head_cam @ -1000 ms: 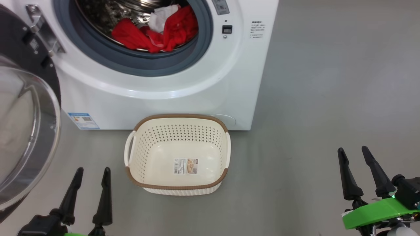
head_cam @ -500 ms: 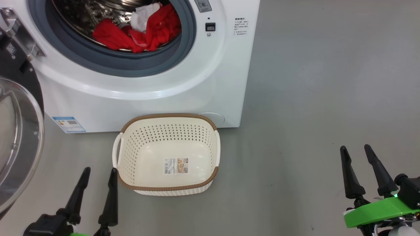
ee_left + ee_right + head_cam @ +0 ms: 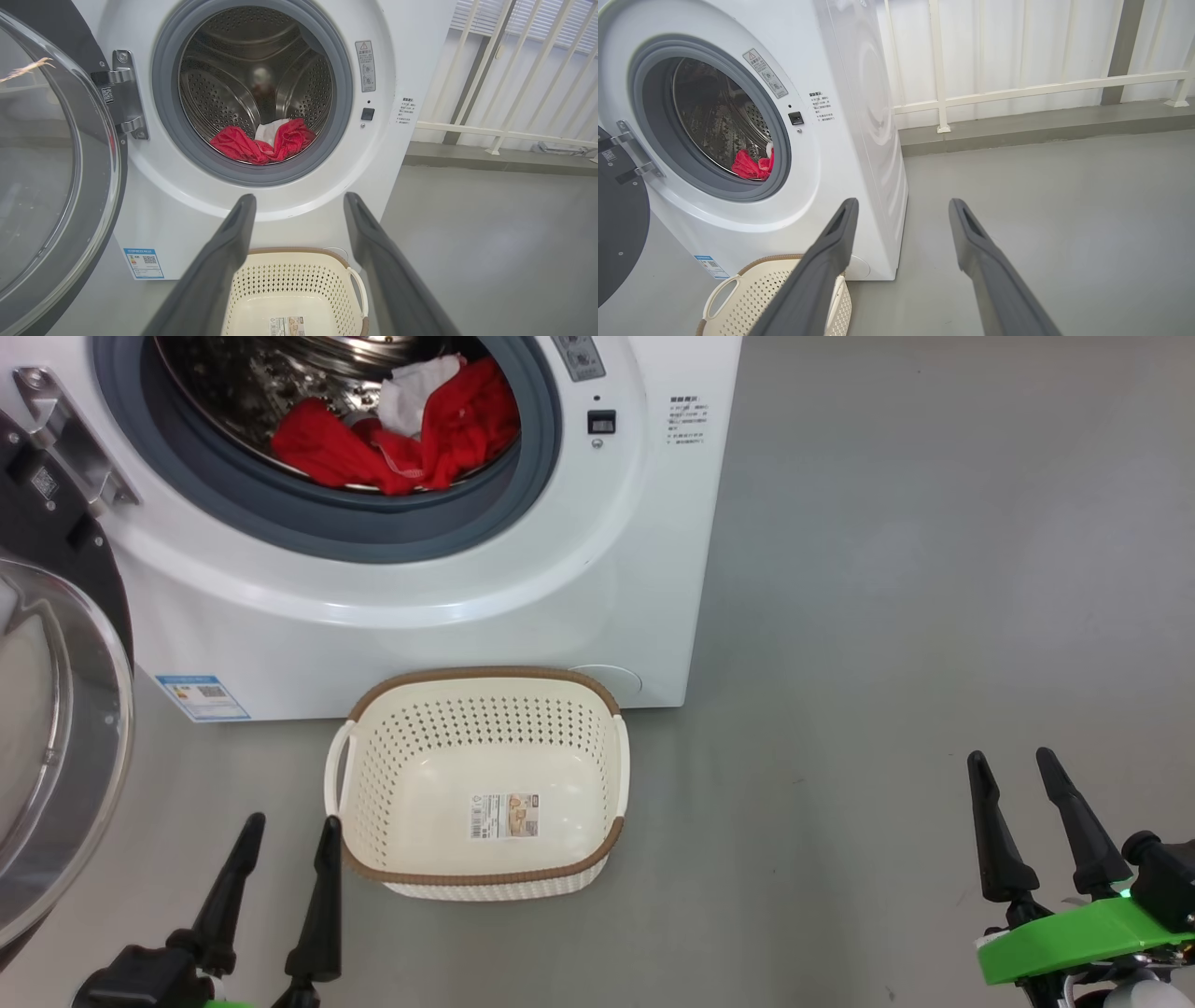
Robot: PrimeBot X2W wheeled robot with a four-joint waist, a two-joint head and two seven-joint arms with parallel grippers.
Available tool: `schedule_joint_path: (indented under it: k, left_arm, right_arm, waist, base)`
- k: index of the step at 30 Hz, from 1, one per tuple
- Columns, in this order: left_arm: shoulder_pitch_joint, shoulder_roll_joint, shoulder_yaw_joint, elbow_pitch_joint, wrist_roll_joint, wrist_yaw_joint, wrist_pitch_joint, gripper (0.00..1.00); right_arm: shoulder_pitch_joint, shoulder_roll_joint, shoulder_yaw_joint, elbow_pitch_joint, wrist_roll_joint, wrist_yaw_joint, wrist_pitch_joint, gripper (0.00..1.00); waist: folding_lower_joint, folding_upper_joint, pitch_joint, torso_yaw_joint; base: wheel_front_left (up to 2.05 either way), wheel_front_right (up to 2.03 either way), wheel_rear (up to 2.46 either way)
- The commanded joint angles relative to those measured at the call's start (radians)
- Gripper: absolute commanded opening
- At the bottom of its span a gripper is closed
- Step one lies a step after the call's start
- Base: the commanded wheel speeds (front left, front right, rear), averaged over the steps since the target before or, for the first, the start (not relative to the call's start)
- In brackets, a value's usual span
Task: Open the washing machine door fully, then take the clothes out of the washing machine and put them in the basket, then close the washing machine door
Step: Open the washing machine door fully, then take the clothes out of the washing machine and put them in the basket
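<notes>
The white washing machine [image 3: 485, 607] [image 3: 420, 56] [image 3: 859, 116] stands ahead with its door [image 3: 56, 728] [image 3: 51, 177] swung open to the left. Red clothes [image 3: 392, 439] [image 3: 264, 142] [image 3: 752, 165] with a white patch lie at the front of the steel drum. The cream basket [image 3: 481, 784] [image 3: 299, 289] [image 3: 752, 298] sits on the floor before the machine, holding nothing but its sticker. My left gripper [image 3: 289, 831] [image 3: 299, 205] hangs open just left of the basket. Far to the right, over bare floor, my right gripper [image 3: 1010, 763] [image 3: 901, 205] is open and holds nothing.
Grey floor [image 3: 934, 569] spreads to the right of the machine. A white railing [image 3: 1041, 86] and a low kerb run along the back wall. The open door's hinge bracket [image 3: 124, 93] juts out at the machine's left.
The whole head picture has shifted, so the camera has moved, mostly to the right. Both grippers stay open and low.
</notes>
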Motion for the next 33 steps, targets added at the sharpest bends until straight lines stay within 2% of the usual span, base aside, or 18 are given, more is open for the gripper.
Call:
schedule_joint_path:
  k: [1, 17, 33]
  left_arm:
    - [-0.007, 0.019, 0.03, -0.024, -0.008, -0.006, -0.005, 1.0]
    - [-0.024, 0.031, 0.016, -0.037, -0.04, -0.006, -0.005, 1.0]
    - [-0.043, 0.037, 0.017, -0.041, -0.043, -0.006, -0.005, 1.0]
  right_arm:
    - [0.003, -0.011, 0.017, -0.026, 0.004, 0.007, -0.006, 1.0]
    - [-0.009, -0.012, 0.022, -0.027, 0.003, 0.007, -0.006, 1.0]
    - [-0.026, -0.008, 0.027, -0.029, 0.001, 0.007, -0.006, 1.0]
  waist:
    - [0.0, 0.0, 0.0, 0.0]
    - [0.0, 0.0, 0.016, 0.007]
    - [0.0, 0.0, 0.043, 0.009]
  base:
    - [0.0, 0.0, 0.0]
    - [0.1, -0.12, 0.02]
    - [1.15, -1.21, 0.06]
